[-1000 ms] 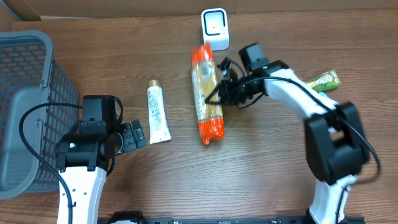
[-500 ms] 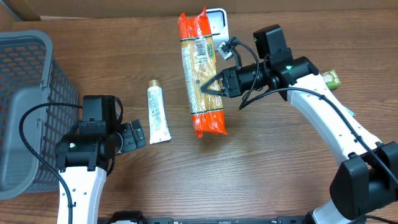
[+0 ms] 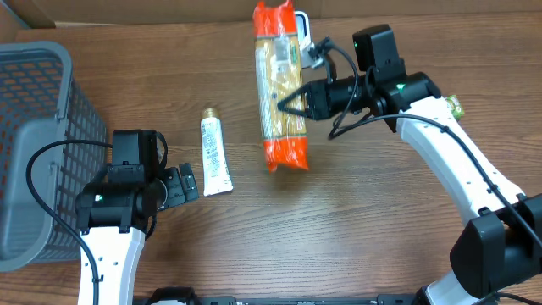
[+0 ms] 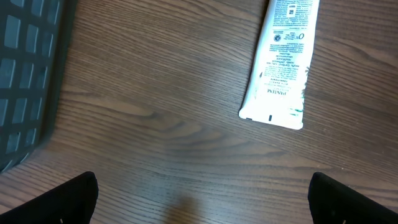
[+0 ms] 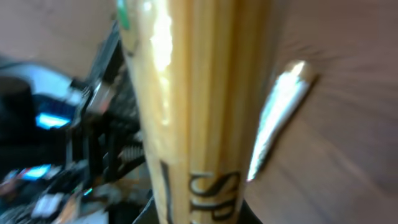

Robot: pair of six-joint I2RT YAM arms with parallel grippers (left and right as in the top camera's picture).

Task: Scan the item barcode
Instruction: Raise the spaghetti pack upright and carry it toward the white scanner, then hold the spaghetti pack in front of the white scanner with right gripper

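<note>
A long spaghetti pack (image 3: 282, 85) with orange ends hangs above the table, and my right gripper (image 3: 292, 106) is shut on its middle from the right. The pack's far end covers most of the white scanner (image 3: 302, 30) at the back of the table. In the right wrist view the yellow spaghetti pack (image 5: 199, 93) fills the middle, blurred, between the jaws of the right gripper (image 5: 199, 214). My left gripper (image 3: 182, 185) stands open low over the table. A white tube (image 3: 215, 152) lies just ahead of it. The left wrist view shows the tube (image 4: 280, 62) beyond the open left gripper (image 4: 202, 199).
A grey mesh basket (image 3: 34, 144) stands at the left edge, and its wall (image 4: 25, 74) shows in the left wrist view. A small green packet (image 3: 455, 104) peeks out behind the right arm at the right.
The right gripper has lifted the spaghetti pack off the table and carried it back toward the scanner, which it now mostly covers. The left arm and the tube have not moved.
</note>
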